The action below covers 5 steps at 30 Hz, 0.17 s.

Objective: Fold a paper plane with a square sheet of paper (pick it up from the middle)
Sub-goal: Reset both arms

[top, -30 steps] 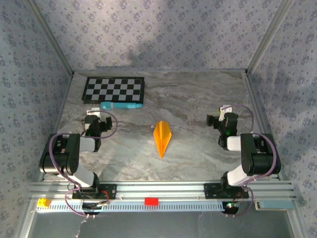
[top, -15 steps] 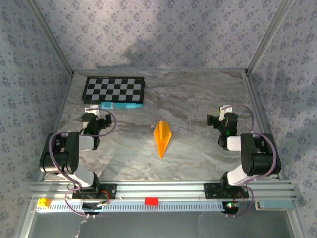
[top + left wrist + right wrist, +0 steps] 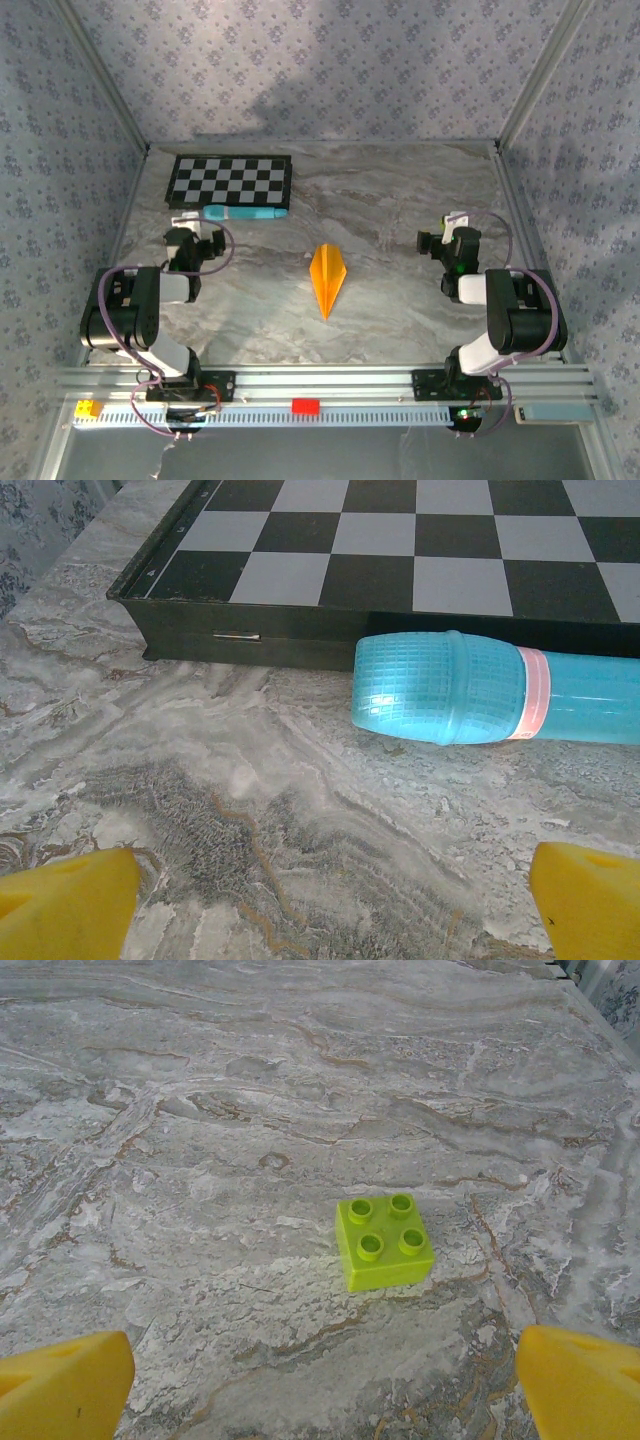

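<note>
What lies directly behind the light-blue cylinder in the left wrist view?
The black-and-white checkerboard, its dark front edge running along the light-blue cylinder. The cylinder covers that stretch of the edge, so whether they touch cannot be told.

A grey, brown-veined marble-look desk (image 3: 400,200) forms the floor of the enclosure. A blue-grey floral-print left wall (image 3: 50,200), far wall (image 3: 330,60) and right wall (image 3: 605,200) close it in. Slanted silver metal posts (image 3: 100,75) rise at the far corners. A ribbed aluminium rail (image 3: 330,381) runs along the near edge. The light is soft, with a dim shadow (image 3: 300,100) on the far wall.
</note>
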Tool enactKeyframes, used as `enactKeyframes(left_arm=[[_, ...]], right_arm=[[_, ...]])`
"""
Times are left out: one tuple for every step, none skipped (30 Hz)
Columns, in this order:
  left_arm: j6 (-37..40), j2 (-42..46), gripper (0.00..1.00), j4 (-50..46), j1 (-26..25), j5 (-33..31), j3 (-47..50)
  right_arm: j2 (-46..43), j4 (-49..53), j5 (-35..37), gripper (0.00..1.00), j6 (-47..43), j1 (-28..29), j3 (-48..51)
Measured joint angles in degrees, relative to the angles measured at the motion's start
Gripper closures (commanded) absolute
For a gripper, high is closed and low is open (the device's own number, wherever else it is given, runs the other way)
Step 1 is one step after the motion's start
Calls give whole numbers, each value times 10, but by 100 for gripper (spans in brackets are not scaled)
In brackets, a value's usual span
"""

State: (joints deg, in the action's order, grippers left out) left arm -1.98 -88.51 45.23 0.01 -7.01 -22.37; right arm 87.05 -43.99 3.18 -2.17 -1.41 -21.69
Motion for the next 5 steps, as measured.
enactKeyframes(left_arm=[[0, 0, 0, 0, 0, 0, 0], [0, 0, 0, 0, 0, 0, 0], [0, 0, 0, 0, 0, 0, 0], [0, 0, 0, 0, 0, 0, 0], [0, 0, 0, 0, 0, 0, 0]], right_arm=[[0, 0, 0, 0, 0, 0, 0], [0, 0, 0, 0, 0, 0, 0], [0, 0, 0, 0, 0, 0, 0], [0, 0, 0, 0, 0, 0, 0], [0, 0, 0, 0, 0, 0, 0]])
